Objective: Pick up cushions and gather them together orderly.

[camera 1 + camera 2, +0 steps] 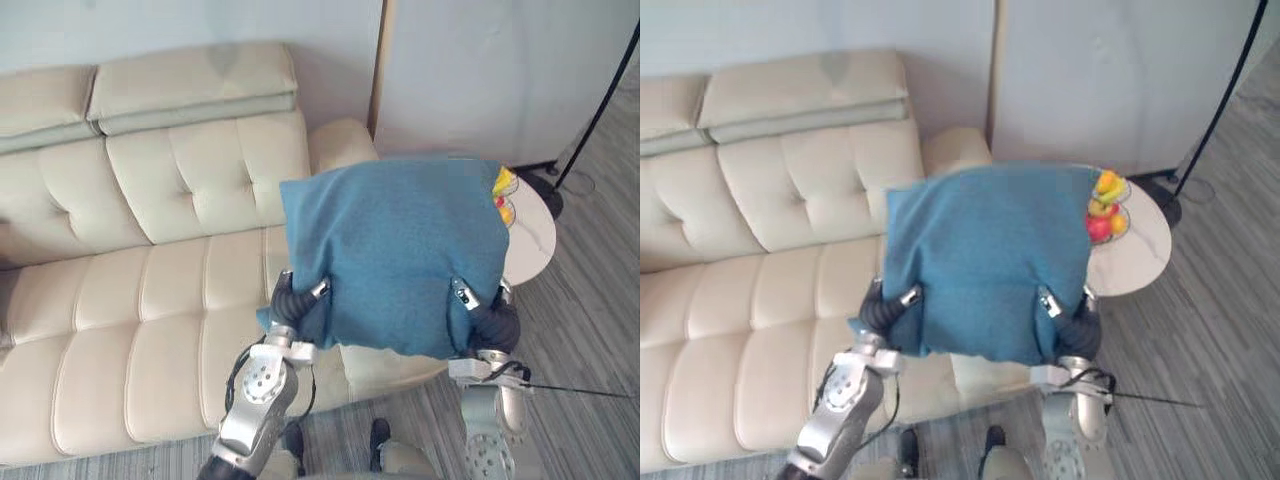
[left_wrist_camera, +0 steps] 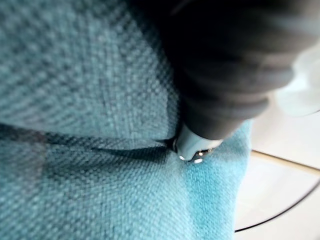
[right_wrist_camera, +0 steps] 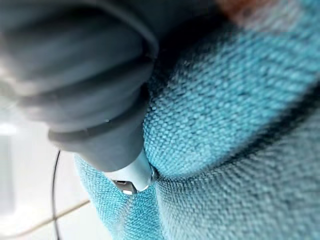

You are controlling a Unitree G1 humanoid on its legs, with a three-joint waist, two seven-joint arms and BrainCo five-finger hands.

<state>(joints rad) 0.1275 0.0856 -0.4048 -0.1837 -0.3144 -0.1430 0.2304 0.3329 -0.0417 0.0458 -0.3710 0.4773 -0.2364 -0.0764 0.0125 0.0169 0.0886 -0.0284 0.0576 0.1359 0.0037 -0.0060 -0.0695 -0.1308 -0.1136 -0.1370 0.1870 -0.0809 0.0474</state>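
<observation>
Blue cushion (image 1: 395, 260) held aloft over the right end of the cream sofa (image 1: 150, 300), hiding part of the round side table (image 1: 532, 245) with fruit (image 1: 1105, 210). I read left hand (image 1: 292, 300) and right hand (image 1: 490, 322) both clamped on its lower edge, thumbs dug into the fabric.

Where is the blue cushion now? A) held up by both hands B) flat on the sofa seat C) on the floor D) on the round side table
A: the blue cushion is up off the sofa, with the left hand and the right hand each pinching its lower edge.
</observation>
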